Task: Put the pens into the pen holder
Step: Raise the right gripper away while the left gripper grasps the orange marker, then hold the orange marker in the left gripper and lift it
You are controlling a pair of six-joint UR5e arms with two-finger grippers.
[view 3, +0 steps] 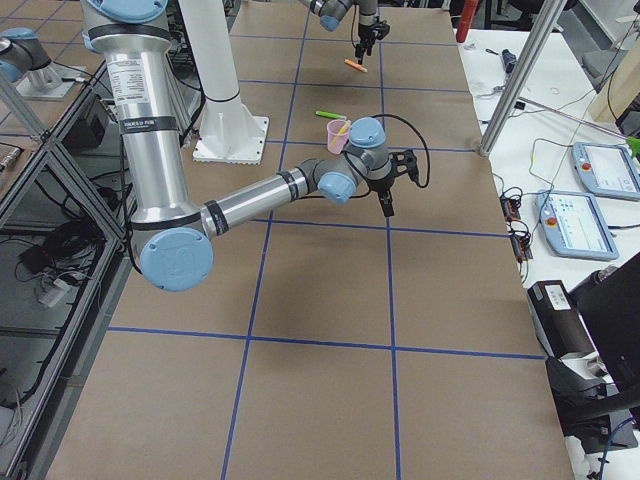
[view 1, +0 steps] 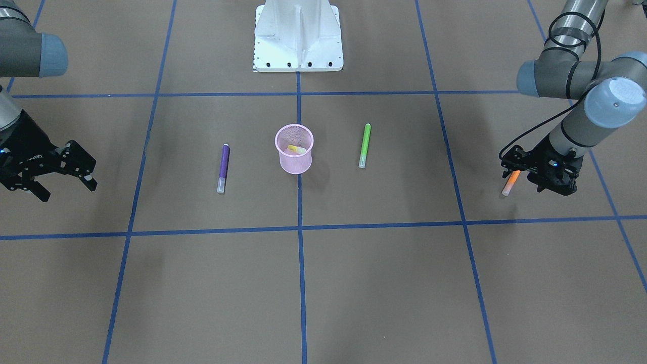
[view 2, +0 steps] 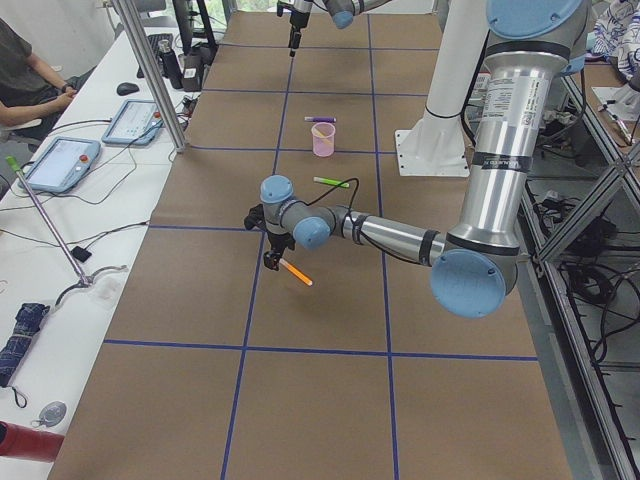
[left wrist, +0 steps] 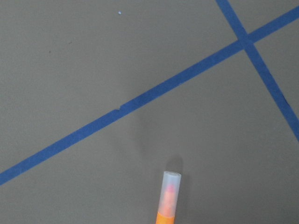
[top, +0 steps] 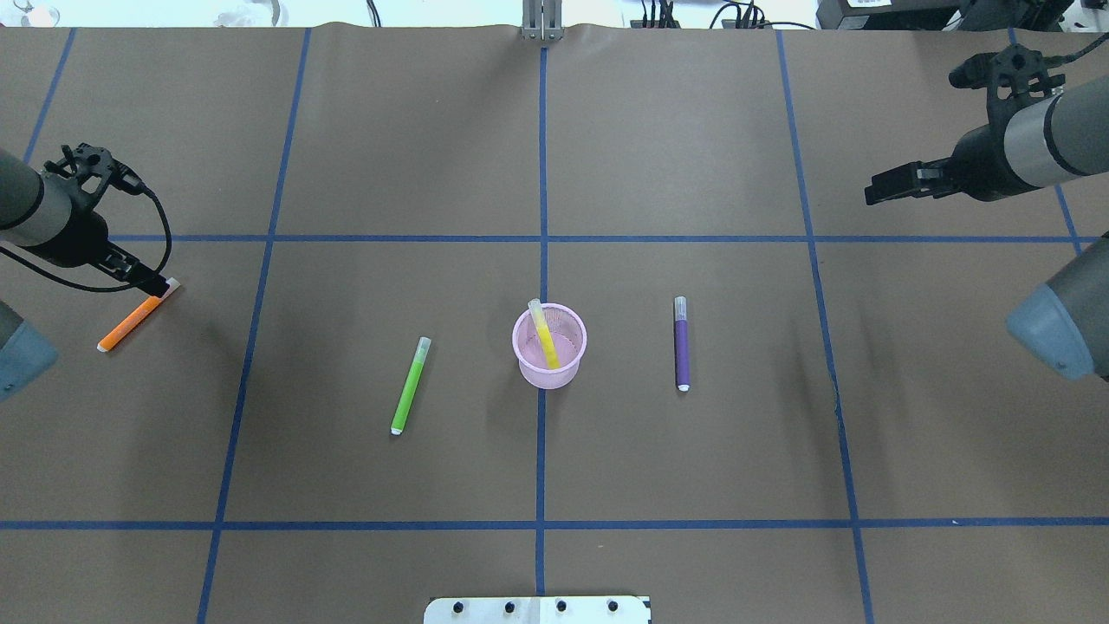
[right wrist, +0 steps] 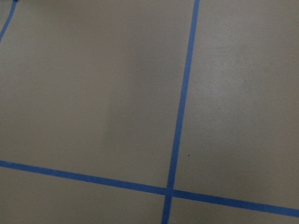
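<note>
The pink mesh pen holder (top: 549, 345) stands upright at the table's middle, also in the front view (view 1: 294, 149). A pale yellow pen (top: 544, 334) leans inside it. A bright green pen (top: 410, 386) lies on the robot's left of the holder and a purple pen (top: 681, 343) lies on its right. My left gripper (top: 158, 286) is at the far left, open above the orange pen (top: 130, 322) near its capped end. The pen lies on the table (view 1: 511, 183); its pale cap shows in the left wrist view (left wrist: 169, 196). My right gripper (view 1: 68, 188) is open and empty, far right.
The white robot base (view 1: 298, 35) stands at the table's robot side. Blue tape lines (top: 542, 238) grid the brown table. An operators' desk with tablets (view 2: 60, 160) and a metal post (view 2: 150, 70) run along the far edge.
</note>
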